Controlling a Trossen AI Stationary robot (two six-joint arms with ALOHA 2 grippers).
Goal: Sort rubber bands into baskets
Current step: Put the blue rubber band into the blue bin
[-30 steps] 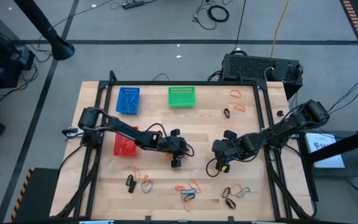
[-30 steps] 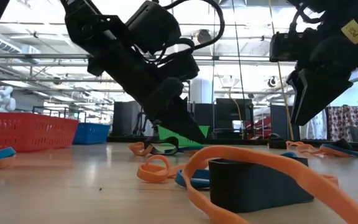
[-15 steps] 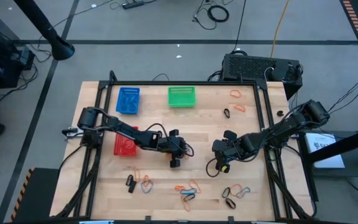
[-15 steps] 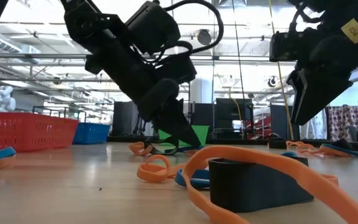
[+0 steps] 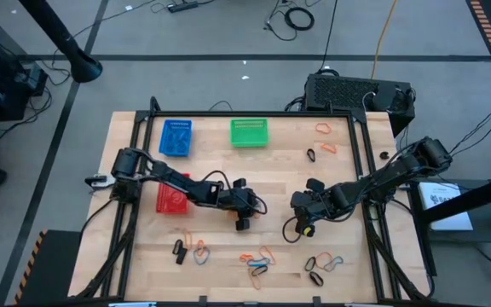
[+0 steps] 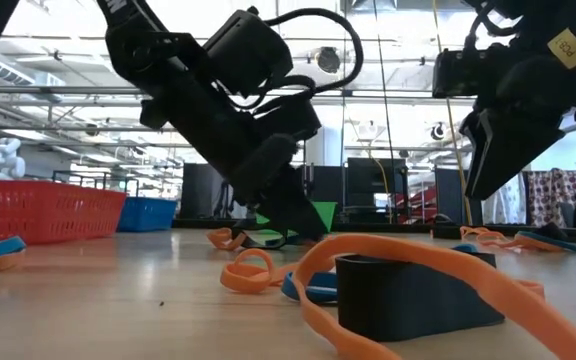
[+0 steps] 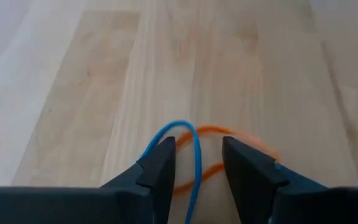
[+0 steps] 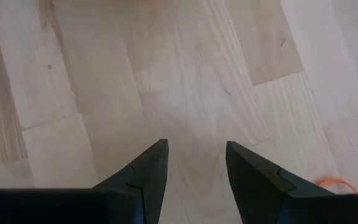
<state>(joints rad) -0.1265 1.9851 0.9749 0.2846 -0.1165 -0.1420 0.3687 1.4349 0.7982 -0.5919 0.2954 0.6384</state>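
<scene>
My left gripper (image 7: 196, 163) hangs low over the counter (image 5: 271, 175), fingers narrowly parted. A blue rubber band (image 7: 188, 149) runs lengthwise between them, an orange band (image 7: 232, 143) crossing beside it. My right gripper (image 8: 194, 162) waits open, farther off.

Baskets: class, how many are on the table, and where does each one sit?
3. The blue basket stands near the table's far left corner, the green basket beside it toward the middle, and the red basket nearer, partly under the left arm.
</scene>
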